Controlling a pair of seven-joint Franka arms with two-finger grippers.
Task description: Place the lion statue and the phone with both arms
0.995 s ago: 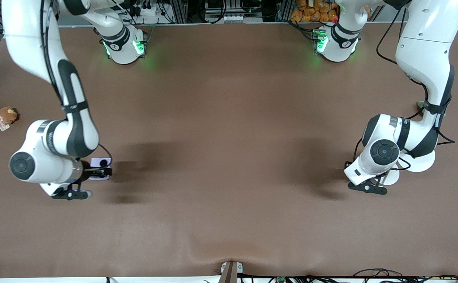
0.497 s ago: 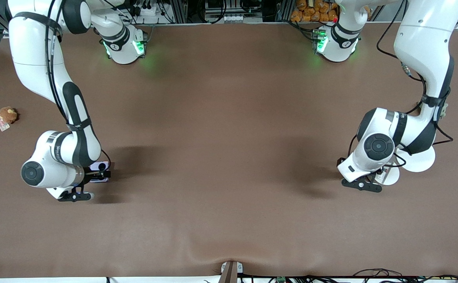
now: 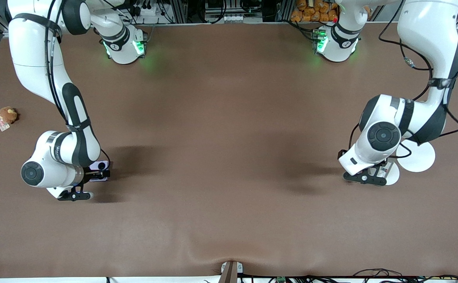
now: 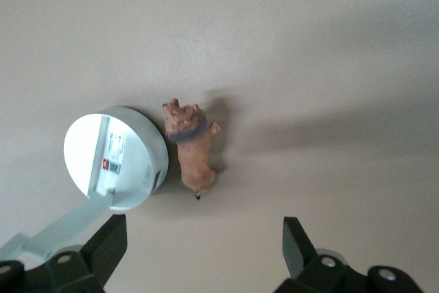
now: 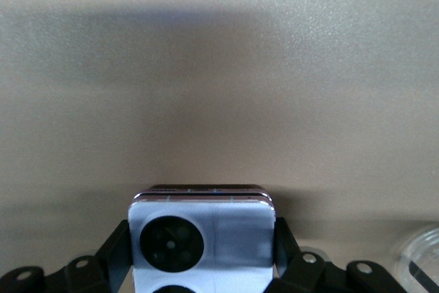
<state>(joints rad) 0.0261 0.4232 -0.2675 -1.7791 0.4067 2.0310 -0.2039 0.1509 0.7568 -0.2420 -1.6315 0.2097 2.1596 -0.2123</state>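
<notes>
The lilac phone (image 5: 202,238), with black camera circles on its face, sits between my right gripper's (image 5: 202,252) fingers, which are shut on its two sides. In the front view the phone (image 3: 100,166) is low over the table at the right arm's end, and I cannot tell whether it touches. The reddish-brown lion statue (image 4: 191,150) lies on the table against a small white disc (image 4: 116,157). My left gripper (image 4: 202,245) hangs over the table just beside the lion, open and empty. In the front view the left hand (image 3: 366,176) hides the lion.
Two white round discs lie at the left arm's end, the small one (image 3: 392,176) partly under the left hand and a larger one (image 3: 420,158) beside it. A round brown plush with a tag (image 3: 8,114) lies near the table edge at the right arm's end.
The left hand has risen higher over the table. The right arm has shifted slightly with the phone still in its fingers.
</notes>
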